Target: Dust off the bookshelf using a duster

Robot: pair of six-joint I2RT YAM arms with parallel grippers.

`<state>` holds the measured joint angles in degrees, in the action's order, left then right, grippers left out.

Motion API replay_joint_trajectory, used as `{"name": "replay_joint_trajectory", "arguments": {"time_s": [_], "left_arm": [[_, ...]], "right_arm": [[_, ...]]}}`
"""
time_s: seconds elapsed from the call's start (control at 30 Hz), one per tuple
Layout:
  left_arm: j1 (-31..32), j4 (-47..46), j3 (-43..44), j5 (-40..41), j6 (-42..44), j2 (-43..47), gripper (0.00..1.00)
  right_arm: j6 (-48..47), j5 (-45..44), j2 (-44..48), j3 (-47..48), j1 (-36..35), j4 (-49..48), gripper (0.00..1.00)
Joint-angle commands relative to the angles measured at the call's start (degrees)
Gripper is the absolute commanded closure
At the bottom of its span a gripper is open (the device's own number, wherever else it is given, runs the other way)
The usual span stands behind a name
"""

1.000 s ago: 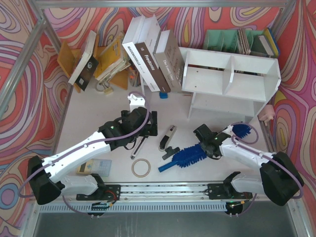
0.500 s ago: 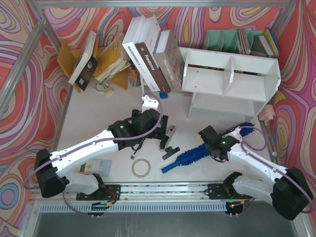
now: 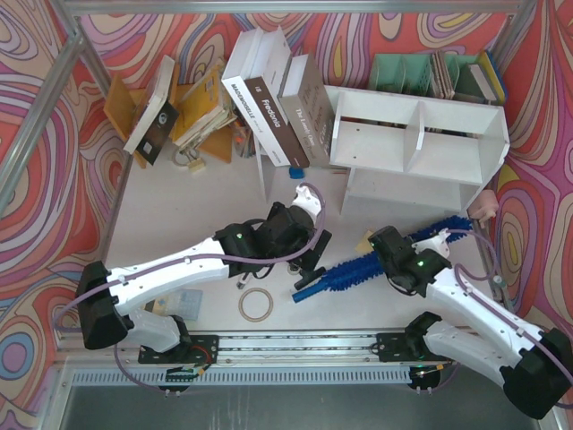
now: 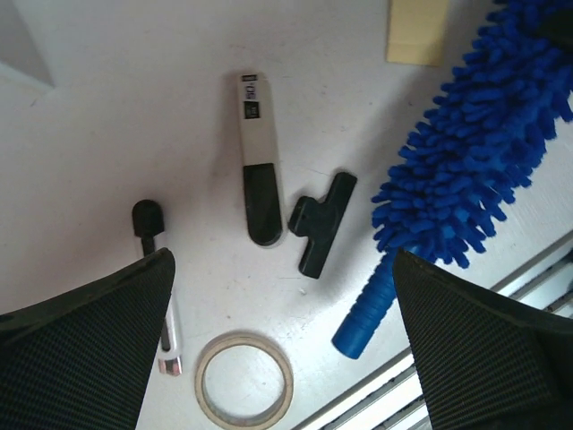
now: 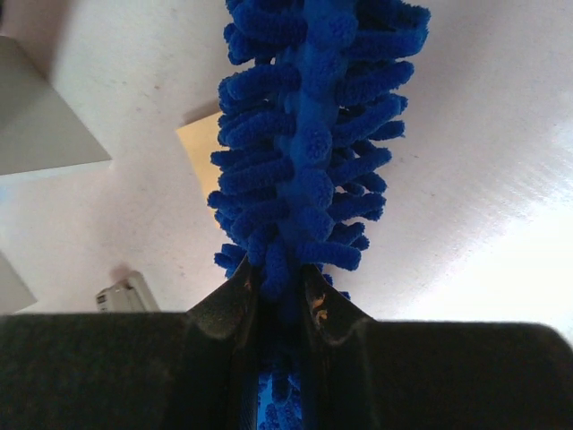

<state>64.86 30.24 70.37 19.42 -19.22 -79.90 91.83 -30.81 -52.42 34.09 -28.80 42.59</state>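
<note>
Blue microfibre duster (image 3: pixel 358 267) set diagonally over the white surface (image 3: pixel 179 206) in front of the bookshelf (image 3: pixel 416 148) and apart from it, with the slim handle end toward the near rail and the shaggy head toward the shelf unit's lower right corner. Right claw (image 5: pixel 279 288) clenched on the duster partway along the fluffy head, strands bulging past both fingers (image 5: pixel 219 313); the duster is raised off the surface where it is held. Left claw (image 4: pixel 282 258) released, jaws spread wide, hovering over a slim black-and-cream handheld tool (image 4: pixel 260 161), a black T-shaped clip (image 4: pixel 320 224) and a roll of tape (image 4: pixel 243 381), gripping none of them. Duster handle tip just beside the clip. Pale yellow card (image 5: pixel 201 143) on the surface beside the duster head. Bookshelf of white boards, two tiers, upper tier halved by a central divider, standing at the far right; leaning books (image 3: pixel 269 98) to its left, pale green file organiser (image 3: pixel 403 72) behind.
</note>
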Motion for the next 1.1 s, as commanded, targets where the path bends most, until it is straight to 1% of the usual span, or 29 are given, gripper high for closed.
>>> {"name": "replay_joint_trajectory", "arguments": {"time_s": [0.0,0.1,0.23,0.37,0.57,0.6,0.7,0.8,0.93,1.07], "left_arm": [[1.67,-8.17,-4.57,-4.24,4.72,0.98,0.02],[2.09,-10.17,-5.92,-5.2,5.61,1.03,0.02],[2.2,-8.99,-5.29,-3.12,5.3,0.4,0.02],[2.2,-8.17,-4.56,-3.89,6.26,-0.27,0.02],[2.2,-6.67,-3.73,-2.15,3.37,-0.83,0.02],[2.18,-5.92,-3.02,-2.11,3.22,-1.13,0.02],[2.19,2.51,3.4,-2.5,3.84,-3.72,0.02],[2.2,4.69,5.72,-1.62,2.88,-4.26,0.02],[2.2,-0.05,2.11,-6.7,6.29,-0.09,0.02],[2.24,-2.91,-1.0,-9.54,7.76,2.48,0.02]], "right_arm": [[1.1,-3.26,2.72,3.67,0.44,2.76,0.96],[0.55,-4.33,3.55,5.55,0.41,4.63,0.95],[0.19,-5.72,4.51,7.38,0.49,5.9,0.95],[0.1,-6.81,4.76,8.07,0.49,6.19,0.96],[-0.6,-8.33,4.97,9.72,0.49,6.64,0.95],[-0.82,-8.59,5.01,10.03,0.5,6.63,0.95],[-1.32,-8.85,4.97,10.83,0.51,6.62,0.95],[-1.36,-8.97,4.95,11.3,0.45,6.8,0.95],[-0.71,-9.25,5.04,12.02,0.48,7.43,0.95],[0.11,-9.18,5.41,13.22,0.49,8.28,0.96]]}}
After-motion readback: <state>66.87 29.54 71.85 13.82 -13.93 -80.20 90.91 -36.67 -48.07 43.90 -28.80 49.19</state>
